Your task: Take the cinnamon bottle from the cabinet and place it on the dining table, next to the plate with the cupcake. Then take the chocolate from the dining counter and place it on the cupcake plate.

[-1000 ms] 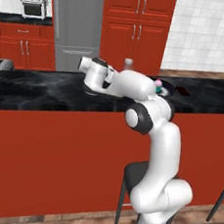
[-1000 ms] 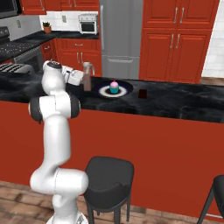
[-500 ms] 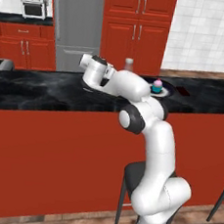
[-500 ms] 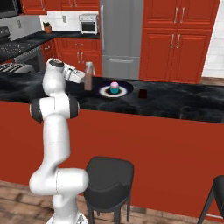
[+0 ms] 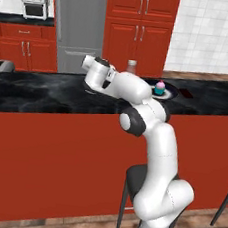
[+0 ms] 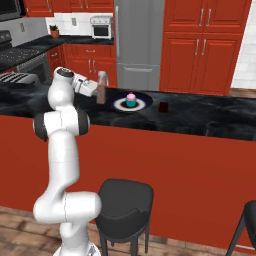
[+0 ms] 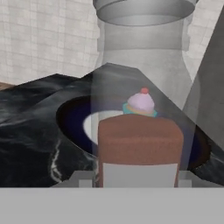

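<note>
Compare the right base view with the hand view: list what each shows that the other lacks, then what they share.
Right base view alone: the black round stool, the grey refrigerator, and a small dark chocolate block right of the plate.
Hand view alone: a close look through the clear bottle's glass at its reddish-brown contents.
Both: the tall clear cinnamon bottle with grey cap, the teal-wrapped cupcake on its dark-rimmed white plate, and the black marble top.

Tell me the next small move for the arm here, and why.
Probably lower the cinnamon bottle the last bit and release it. The gripper holds it upright over the dining table, just beside the plate with the cupcake, so it looks close to its spot; whether its base touches the marble yet is unclear.
</note>
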### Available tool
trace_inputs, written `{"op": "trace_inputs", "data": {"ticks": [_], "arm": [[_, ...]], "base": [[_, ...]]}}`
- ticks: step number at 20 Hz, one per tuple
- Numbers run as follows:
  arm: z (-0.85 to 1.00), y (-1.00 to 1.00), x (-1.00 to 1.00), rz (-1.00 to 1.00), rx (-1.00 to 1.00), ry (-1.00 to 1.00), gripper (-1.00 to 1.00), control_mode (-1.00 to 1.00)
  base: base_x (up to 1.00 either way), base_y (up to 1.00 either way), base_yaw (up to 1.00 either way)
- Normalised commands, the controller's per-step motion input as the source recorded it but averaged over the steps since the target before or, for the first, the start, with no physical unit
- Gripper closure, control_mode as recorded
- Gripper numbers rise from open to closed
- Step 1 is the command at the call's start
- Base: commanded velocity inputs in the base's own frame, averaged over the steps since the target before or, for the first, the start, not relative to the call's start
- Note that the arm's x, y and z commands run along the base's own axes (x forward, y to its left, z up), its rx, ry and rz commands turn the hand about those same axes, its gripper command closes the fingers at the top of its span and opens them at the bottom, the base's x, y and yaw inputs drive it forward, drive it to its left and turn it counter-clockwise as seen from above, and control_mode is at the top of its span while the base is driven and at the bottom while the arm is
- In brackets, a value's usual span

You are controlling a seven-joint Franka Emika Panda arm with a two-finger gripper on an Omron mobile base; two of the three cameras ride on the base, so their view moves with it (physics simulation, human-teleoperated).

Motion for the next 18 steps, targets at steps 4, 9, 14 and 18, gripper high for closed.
{"op": "trace_inputs", "data": {"ticks": [4, 9, 14, 18], "arm": [[-0.45, -0.22, 0.00, 0.00, 0.02, -0.11, 1.00, -1.00], [-0.43, -0.22, 0.00, 0.00, 0.03, -0.12, 1.00, -1.00], [-0.40, -0.16, 0.03, -0.01, 0.03, -0.05, 1.00, -1.00], [-0.49, -0.07, 0.03, -0.01, 0.00, -0.04, 1.00, -1.00]], "base": [[0.00, 0.00, 0.00], [0.00, 0.00, 0.00], [0.00, 0.00, 0.00], [0.00, 0.00, 0.00]]}}
